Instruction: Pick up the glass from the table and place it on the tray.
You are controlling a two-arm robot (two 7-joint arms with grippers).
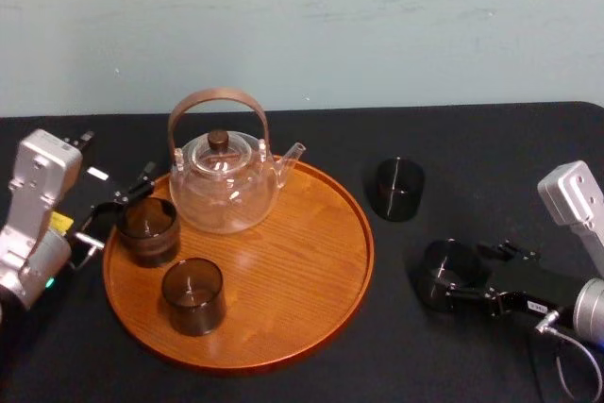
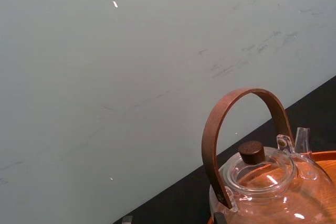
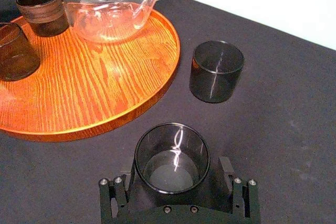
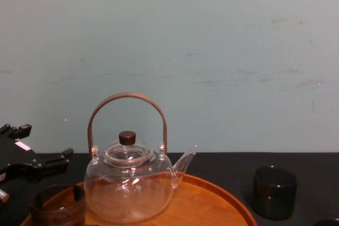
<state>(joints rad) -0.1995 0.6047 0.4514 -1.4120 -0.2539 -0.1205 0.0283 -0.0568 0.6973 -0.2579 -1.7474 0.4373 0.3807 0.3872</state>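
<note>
On the black tablecloth (image 1: 453, 148) just right of the round wooden tray (image 1: 321, 309), a smoky tumbler glass (image 3: 172, 150) is standing upright inside the right gripper (image 3: 174, 184). The jaws are sitting wide, one on each side of its wall with a sliver of gap showing, so they seem to be bracketing it rather than pinching. It is likely light, stiff, slick and breakable, calling for a gentle squeeze across the mid wall, kept level. A darker glass (image 3: 216, 72) is standing nearby, apart. The tray is carrying a glass teapot (image 1: 226, 181) and two brown glasses (image 1: 192, 295). The left gripper (image 1: 111, 217) is hanging spread open at the tray's left rim. Small stickers on the arms are proving unreadable; the glass is showing no print.
</note>
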